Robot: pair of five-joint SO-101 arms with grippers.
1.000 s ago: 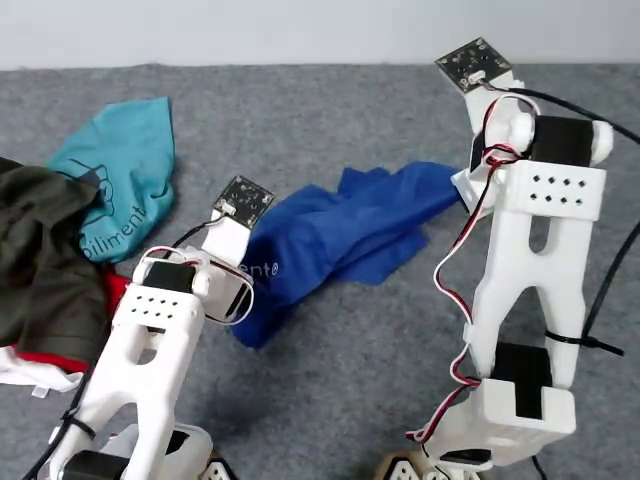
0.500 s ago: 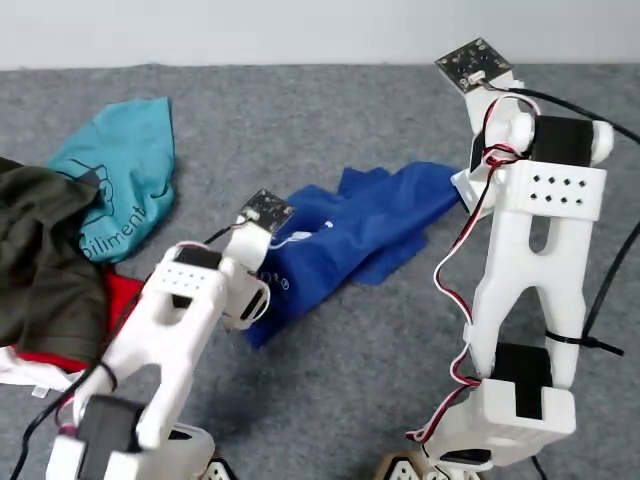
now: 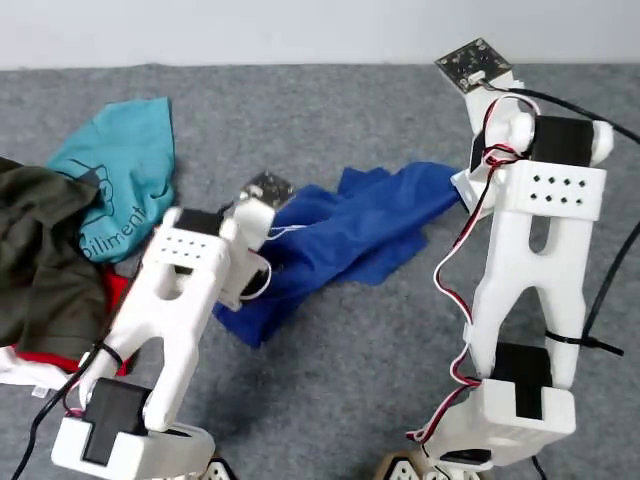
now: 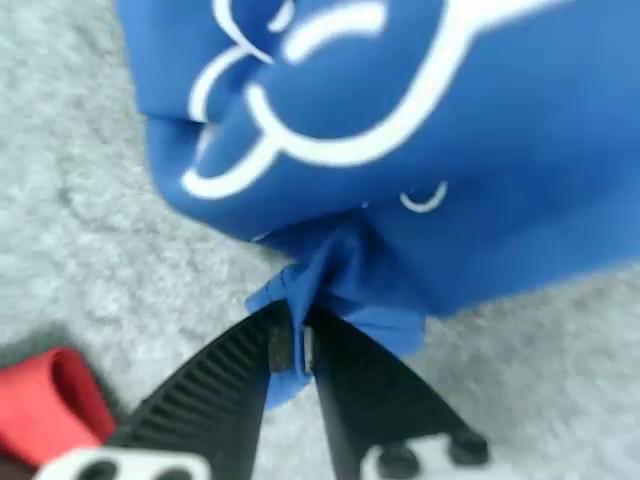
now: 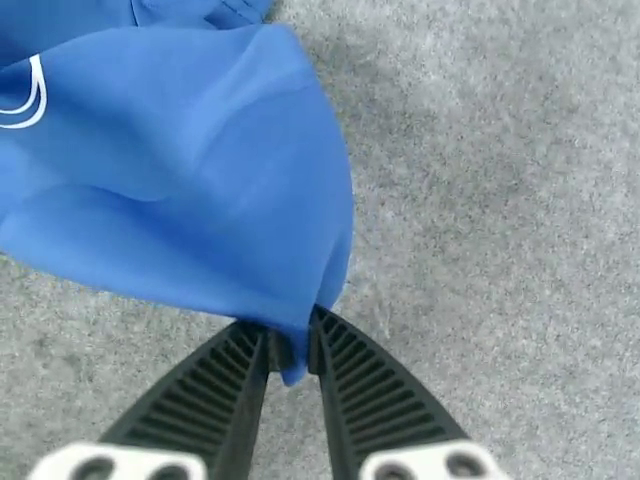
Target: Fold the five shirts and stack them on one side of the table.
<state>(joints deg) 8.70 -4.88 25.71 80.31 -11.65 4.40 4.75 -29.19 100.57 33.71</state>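
High view: blue shirt [image 3: 350, 235] seen crumpled mid-table [image 3: 330, 110], long axis strung between left arm [image 3: 180, 300] and right arm [image 3: 540, 220]. Teal shirt [image 3: 125, 170] and dark shirt [image 3: 40, 260] heaped at left edge.

Left wrist view: left gripper [image 4: 290, 345] pinched tight on printed end; red shirt [image 4: 45, 405] close by.

Right wrist view: right gripper [image 5: 290, 350] clamped on plain end.

Flattening judged to hinge on ends being drawn apart along that axis. Heap layout is given by high view, cloth pinch by wrist views.

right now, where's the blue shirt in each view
High view: crumpled blue cotton shirt stretched across the picture's middle.
Left wrist view: its white-printed bunch, a fold pinched by the left fingers.
Right wrist view: its corner pinched by the right fingers.
Shared landmark: grey felt table cover.
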